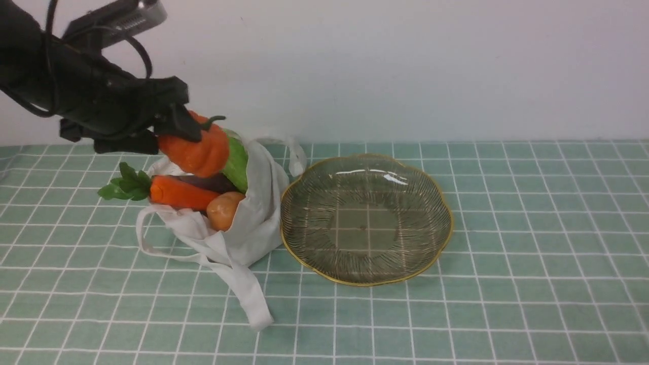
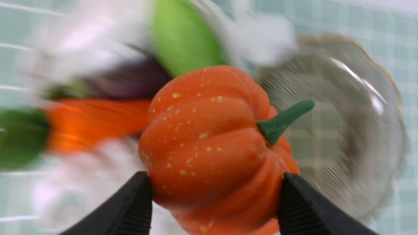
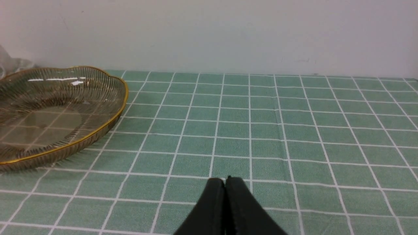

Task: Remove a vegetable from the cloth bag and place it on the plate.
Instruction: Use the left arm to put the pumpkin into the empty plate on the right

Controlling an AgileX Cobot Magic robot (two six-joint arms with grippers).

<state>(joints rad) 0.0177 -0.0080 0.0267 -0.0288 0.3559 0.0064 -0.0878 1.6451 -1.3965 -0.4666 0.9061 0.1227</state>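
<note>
My left gripper (image 1: 175, 133) is shut on the ribbed orange pumpkin (image 1: 197, 147) and holds it in the air just above the mouth of the white cloth bag (image 1: 253, 223). In the left wrist view both black fingers (image 2: 130, 205) press the pumpkin's (image 2: 209, 143) sides; its green stem points toward the plate (image 2: 359, 130). The clear glass plate (image 1: 441, 203) with a gold rim lies on the table right of the bag, with nothing on it. My right gripper (image 3: 224, 182) is shut and empty, low over the tablecloth, right of the plate (image 3: 111, 120); it is out of the front view.
In the bag lie a carrot (image 1: 177, 192) with green leaves, a tan potato (image 1: 223, 209), a green vegetable (image 1: 236, 165) and a dark purple one (image 1: 203, 181). A bag strap (image 1: 253, 304) trails toward the front. A white wall stands behind the green checked tablecloth (image 1: 532, 253).
</note>
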